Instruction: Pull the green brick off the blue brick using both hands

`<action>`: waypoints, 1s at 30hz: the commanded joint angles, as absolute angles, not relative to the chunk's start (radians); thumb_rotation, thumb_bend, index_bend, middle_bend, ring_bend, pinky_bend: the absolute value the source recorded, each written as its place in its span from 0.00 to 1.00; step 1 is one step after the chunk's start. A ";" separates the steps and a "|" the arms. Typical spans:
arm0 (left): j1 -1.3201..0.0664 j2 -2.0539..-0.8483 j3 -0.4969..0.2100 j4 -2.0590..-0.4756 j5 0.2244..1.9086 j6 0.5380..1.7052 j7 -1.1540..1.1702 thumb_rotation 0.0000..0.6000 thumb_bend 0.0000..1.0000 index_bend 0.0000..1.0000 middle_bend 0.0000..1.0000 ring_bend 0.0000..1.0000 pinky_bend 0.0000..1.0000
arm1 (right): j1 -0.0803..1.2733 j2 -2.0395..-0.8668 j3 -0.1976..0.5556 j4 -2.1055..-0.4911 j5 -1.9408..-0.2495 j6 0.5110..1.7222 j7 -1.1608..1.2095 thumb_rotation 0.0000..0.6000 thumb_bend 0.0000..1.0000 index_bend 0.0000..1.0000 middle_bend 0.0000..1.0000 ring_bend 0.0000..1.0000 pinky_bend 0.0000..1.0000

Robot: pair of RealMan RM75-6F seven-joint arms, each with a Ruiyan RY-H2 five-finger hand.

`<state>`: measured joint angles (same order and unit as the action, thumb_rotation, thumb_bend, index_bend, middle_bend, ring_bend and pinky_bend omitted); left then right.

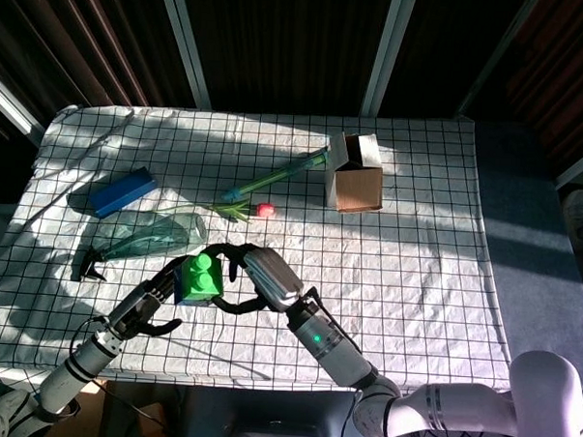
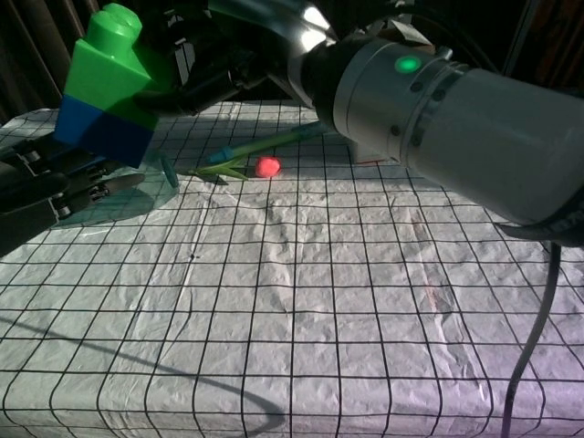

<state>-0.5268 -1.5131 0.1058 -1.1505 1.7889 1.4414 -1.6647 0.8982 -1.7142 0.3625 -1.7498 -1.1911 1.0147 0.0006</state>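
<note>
The green brick sits stacked on the blue brick, and the pair is lifted off the table, tilted. My right hand holds the stack from its right side, fingers curled around it. My left hand is just left of and below the blue brick, fingers spread and holding nothing. I cannot tell whether its fingertips touch the blue brick.
A checked cloth covers the table. A green glass bottle lies on its side behind my left hand. A blue box, a pink-budded flower and an open cardboard box lie further back.
</note>
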 commanded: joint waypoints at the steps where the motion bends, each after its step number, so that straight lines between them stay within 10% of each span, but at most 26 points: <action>1: -0.531 -1.519 0.106 -1.156 1.782 1.438 -1.662 1.00 0.28 0.00 0.05 0.00 0.00 | 0.904 -1.730 0.366 -1.739 -1.187 1.028 -0.012 1.00 0.36 0.86 0.63 0.53 0.33; 30: -0.566 -1.528 0.098 -1.264 1.696 1.344 -1.669 1.00 0.27 0.37 0.34 0.00 0.00 | 0.908 -1.781 0.343 -1.691 -1.191 1.043 -0.043 1.00 0.40 0.86 0.63 0.53 0.34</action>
